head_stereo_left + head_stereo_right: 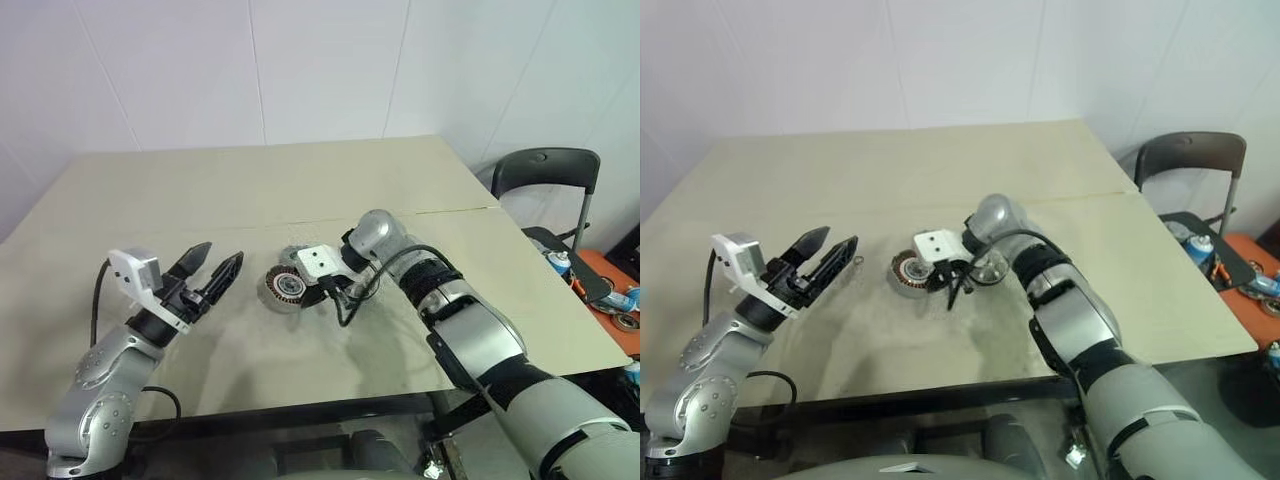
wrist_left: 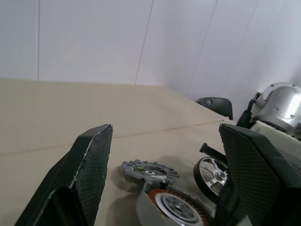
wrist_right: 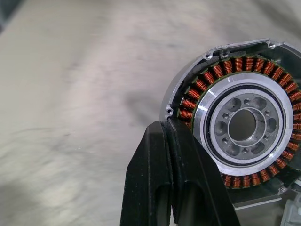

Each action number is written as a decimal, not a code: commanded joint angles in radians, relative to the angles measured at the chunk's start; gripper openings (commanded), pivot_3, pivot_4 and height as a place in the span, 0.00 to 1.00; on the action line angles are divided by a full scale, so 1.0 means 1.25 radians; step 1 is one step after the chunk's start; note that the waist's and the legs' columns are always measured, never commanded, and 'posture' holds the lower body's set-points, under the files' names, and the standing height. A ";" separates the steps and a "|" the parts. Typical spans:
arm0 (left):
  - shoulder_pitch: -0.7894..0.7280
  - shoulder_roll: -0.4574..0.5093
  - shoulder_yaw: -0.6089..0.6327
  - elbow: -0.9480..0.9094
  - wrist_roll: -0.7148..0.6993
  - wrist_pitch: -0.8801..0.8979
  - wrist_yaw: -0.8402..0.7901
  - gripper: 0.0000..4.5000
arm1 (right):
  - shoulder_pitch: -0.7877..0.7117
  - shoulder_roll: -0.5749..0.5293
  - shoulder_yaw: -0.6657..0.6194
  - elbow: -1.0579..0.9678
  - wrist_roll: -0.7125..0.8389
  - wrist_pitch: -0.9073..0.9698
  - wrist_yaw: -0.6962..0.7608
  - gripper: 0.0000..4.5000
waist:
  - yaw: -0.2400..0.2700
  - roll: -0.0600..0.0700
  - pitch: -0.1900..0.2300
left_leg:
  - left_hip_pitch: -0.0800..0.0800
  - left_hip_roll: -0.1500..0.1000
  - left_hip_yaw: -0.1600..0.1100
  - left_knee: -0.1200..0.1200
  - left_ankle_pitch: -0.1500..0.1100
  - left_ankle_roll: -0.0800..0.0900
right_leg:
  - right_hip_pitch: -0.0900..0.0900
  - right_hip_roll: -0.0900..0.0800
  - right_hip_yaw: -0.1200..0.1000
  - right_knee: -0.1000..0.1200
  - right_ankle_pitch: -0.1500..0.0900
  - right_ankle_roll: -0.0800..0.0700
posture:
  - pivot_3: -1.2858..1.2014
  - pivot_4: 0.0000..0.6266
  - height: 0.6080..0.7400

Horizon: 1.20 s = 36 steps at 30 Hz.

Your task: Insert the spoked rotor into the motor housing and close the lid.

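1. Two sets of jaws in play. Left jaws are wide apart with nothing between the fingers [image 1: 196, 257], and they hang clear above the tabletop [image 1: 300, 180].
2. Right jaws are pressed together and empty. The black fingers [image 3: 174, 183] angle down towards the tabletop.
3. The motor housing [image 3: 242, 125] lies flat on the tabletop, copper windings up, right at the tips of my right jaws. The tips overlap its rim in the right wrist view. I can't tell whether they touch it.
4. From my left jaws, the housing is a short way ahead of the tips, on the line they point along, with bare tabletop between.
5. The spoked rotor [image 2: 150, 170], the grey disc with the notched rim, lies flat just beyond the housing as seen from my left jaws. It looks close to the housing, maybe touching. Neither set of jaws touches it.
6. A second round part [image 2: 214, 173], dark-rimmed with silver spokes, stands on edge beside the housing, close under my right wrist. I can't tell what it leans on.
7. My two sets of jaws sit on opposite sides of the housing, tips pointing at each other.
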<state>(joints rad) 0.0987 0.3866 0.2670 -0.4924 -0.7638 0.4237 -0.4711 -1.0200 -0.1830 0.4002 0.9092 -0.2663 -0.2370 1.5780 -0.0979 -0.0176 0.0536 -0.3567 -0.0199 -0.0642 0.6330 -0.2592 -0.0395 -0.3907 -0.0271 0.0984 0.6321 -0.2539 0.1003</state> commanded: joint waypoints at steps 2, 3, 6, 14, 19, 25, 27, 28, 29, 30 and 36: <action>-0.023 0.004 -0.006 -0.023 -0.006 -0.002 0.000 0.85 | 0.052 -0.058 0.044 -0.170 0.038 0.013 0.029 0.00 | 0.003 0.000 0.000 | 0.000 0.000 0.000 0.000 0.000 0.000 | 0.000 0.000 0.000 0.000 0.000 0.000 | 0.52 0.00 1.00; -0.024 0.004 -0.006 -0.022 -0.006 -0.001 0.000 0.85 | 0.061 -0.069 0.055 -0.186 0.039 0.012 0.029 0.00 | 0.002 0.000 0.000 | 0.000 0.000 0.001 0.000 0.000 0.000 | 0.000 0.000 0.000 0.000 0.000 0.000 | 0.52 0.00 1.00; -0.032 0.006 -0.007 -0.018 -0.006 0.002 0.000 0.85 | 0.073 -0.083 0.072 -0.188 0.023 -0.024 0.005 0.00 | 0.002 0.000 0.000 | 0.000 0.000 0.001 0.000 0.000 0.000 | 0.000 0.000 0.000 0.000 0.000 0.000 | 0.52 0.00 1.00; -0.039 0.004 -0.010 -0.009 -0.003 0.003 0.002 0.85 | 0.033 -0.048 0.071 -0.107 0.022 -0.094 -0.085 0.05 | -0.001 0.000 0.000 | 0.002 0.000 0.002 0.001 0.000 0.000 | 0.002 0.000 0.000 0.000 -0.001 -0.003 | 0.52 0.00 1.00; -0.034 0.001 -0.012 -0.024 -0.002 0.005 0.014 0.85 | 0.023 -0.045 0.076 -0.094 0.021 -0.085 -0.088 0.37 | 0.001 0.000 0.000 | 0.001 0.000 0.001 0.002 0.000 0.000 | 0.002 0.000 0.000 0.000 -0.001 -0.003 | 0.52 0.00 1.00; -0.032 0.005 -0.008 -0.036 -0.018 0.011 0.022 0.85 | 0.044 -0.066 0.071 -0.168 0.067 -0.013 0.004 0.44 | 0.002 0.000 0.000 | 0.001 0.000 0.001 0.000 0.000 0.000 | 0.001 0.000 0.000 -0.001 0.000 -0.002 | 0.52 0.00 1.00; -0.037 0.014 0.002 -0.031 -0.028 0.015 0.018 0.85 | 0.050 -0.070 0.061 -0.195 0.087 0.018 0.015 0.44 | 0.002 0.000 0.000 | 0.001 0.000 0.001 0.000 0.000 0.000 | 0.001 0.000 0.000 -0.001 0.000 -0.002 | 0.52 0.00 1.00; -0.040 0.019 0.009 -0.025 -0.032 0.017 0.015 0.85 | 0.054 -0.072 0.055 -0.211 0.097 0.030 0.015 0.44 | 0.002 0.000 0.000 | 0.001 0.000 0.001 0.000 0.000 0.000 | 0.001 0.000 0.000 -0.001 0.000 -0.002 | 0.52 0.00 1.00; -0.043 0.025 0.017 -0.017 -0.033 0.019 0.010 0.85 | 0.060 -0.075 0.048 -0.227 0.108 0.045 0.012 0.44 | 0.002 0.000 0.000 | 0.001 0.000 0.001 0.000 0.000 0.000 | 0.001 0.000 0.000 -0.001 -0.001 -0.002 | 0.52 0.00 1.00; -0.044 0.031 0.023 -0.009 -0.032 0.019 0.006 0.85 | 0.066 -0.077 0.043 -0.243 0.117 0.060 0.009 0.44 | 0.002 0.000 0.000 | 0.001 0.000 0.001 0.000 0.000 0.000 | 0.001 0.000 0.000 -0.001 -0.001 -0.002 | 0.52 0.00 1.00; -0.056 0.113 0.053 0.065 0.122 -0.029 0.038 0.85 | 0.107 -0.073 -0.035 -0.310 0.166 0.177 -0.129 0.44 | 0.002 0.000 0.000 | 0.001 0.000 0.001 0.000 0.000 0.000 | 0.001 0.000 0.000 -0.001 -0.001 -0.003 | 0.52 0.00 1.00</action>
<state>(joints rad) 0.0439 0.4962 0.3060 -0.4245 -0.6894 0.4292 -0.4381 -0.8793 -0.2744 0.4121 0.5508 -0.0888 -0.0474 1.4877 -0.0948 -0.0182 0.0533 -0.3556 -0.0199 -0.0630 0.6336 -0.2588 -0.0398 -0.3896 -0.0267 0.0985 0.6315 -0.2552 0.0964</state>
